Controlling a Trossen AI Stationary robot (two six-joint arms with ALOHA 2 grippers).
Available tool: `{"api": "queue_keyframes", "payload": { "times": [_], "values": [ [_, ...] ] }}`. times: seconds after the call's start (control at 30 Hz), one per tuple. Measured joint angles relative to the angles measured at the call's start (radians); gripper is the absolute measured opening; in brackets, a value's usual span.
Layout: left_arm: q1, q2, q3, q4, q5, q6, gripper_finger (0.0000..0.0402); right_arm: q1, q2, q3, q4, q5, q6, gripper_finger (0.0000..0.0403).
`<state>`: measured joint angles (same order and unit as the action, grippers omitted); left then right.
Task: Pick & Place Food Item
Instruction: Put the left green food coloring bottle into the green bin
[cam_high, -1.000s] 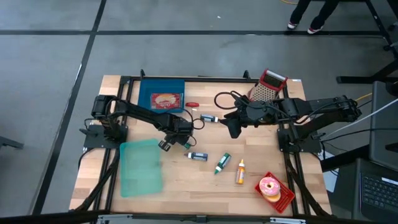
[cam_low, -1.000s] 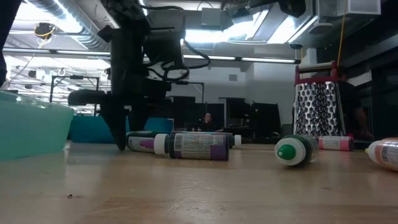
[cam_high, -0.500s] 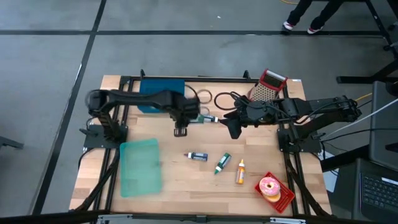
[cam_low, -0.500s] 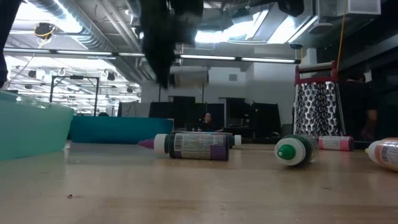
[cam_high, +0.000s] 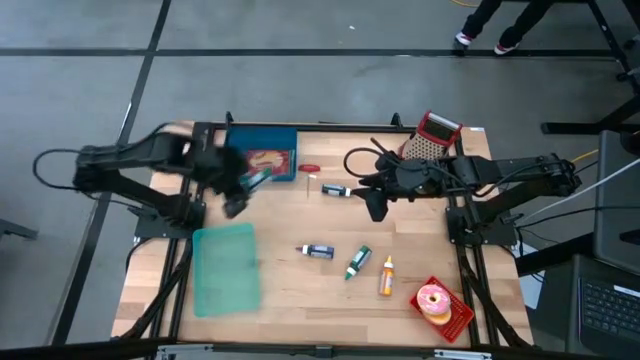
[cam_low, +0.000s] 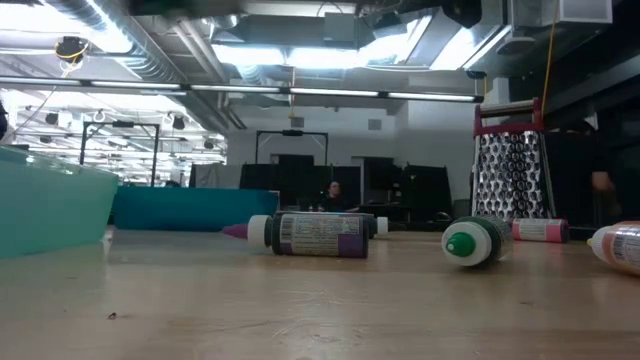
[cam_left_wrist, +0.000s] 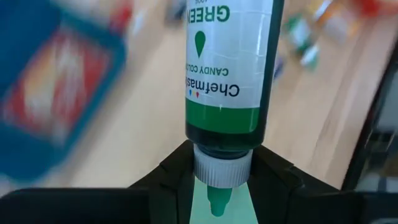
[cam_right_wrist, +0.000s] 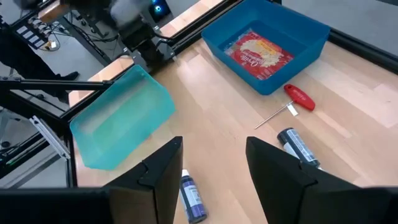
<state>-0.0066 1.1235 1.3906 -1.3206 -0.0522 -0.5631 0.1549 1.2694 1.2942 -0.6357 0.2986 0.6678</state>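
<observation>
The left gripper (cam_high: 243, 187) is held above the table's left side, between the blue bin (cam_high: 261, 152) and the teal bin (cam_high: 227, 268). Its fingers (cam_left_wrist: 177, 180) are clamped on the neck of a green candy-colour bottle (cam_left_wrist: 230, 68). The right gripper (cam_high: 377, 207) is poised over the table's middle with its fingers (cam_right_wrist: 283, 171) parted and nothing between them. A purple-capped bottle (cam_low: 310, 235), a green-capped bottle (cam_low: 476, 242) and an orange bottle (cam_high: 386, 276) are seen lying on the wooden table (cam_high: 300, 300). A box grater (cam_low: 511, 178) is stood at the far edge. A doughnut (cam_high: 435, 299) is seen on a red tray (cam_high: 459, 317).
</observation>
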Motion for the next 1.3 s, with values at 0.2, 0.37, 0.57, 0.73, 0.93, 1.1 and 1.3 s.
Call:
{"api": "queue_keyframes", "payload": {
  "times": [0.2,0.37,0.57,0.73,0.93,1.1,1.3],
  "values": [
    [-0.282,-0.11,-0.163,-0.042,0.004,-0.335,0.0113,-0.01,0.0,0.0,0.0,0.0,0.001,0.0181],
    [-0.497,-0.112,-0.293,-0.034,-0.006,-0.497,0.0113,-0.01,0.0,0.0,0.0,0.004,0.025,0.0181],
    [-0.652,-0.114,-0.51,0.085,0.019,-0.628,0.0113,-0.01,0.0,0.0,0.0,0.01,0.043,0.0181],
    [-0.681,-0.116,-0.659,0.229,0.042,-0.681,0.0113,-0.01,0.0,0.0,0.0,0.015,0.061,0.0181],
    [-0.676,-0.116,-0.748,0.261,0.047,-0.666,0.0113,-0.01,0.0,0.0,0.0,0.006,0.077,0.0181],
    [-0.658,-0.115,-0.799,0.267,0.072,-0.607,0.0113,-0.01,0.0,0.0,0.001,-0.001,0.083,0.0181],
    [-0.657,-0.11,-0.798,0.274,0.045,-0.612,0.0167,-0.01,0.0,0.0,0.001,-0.001,0.083,0.0181]
  ]
}}
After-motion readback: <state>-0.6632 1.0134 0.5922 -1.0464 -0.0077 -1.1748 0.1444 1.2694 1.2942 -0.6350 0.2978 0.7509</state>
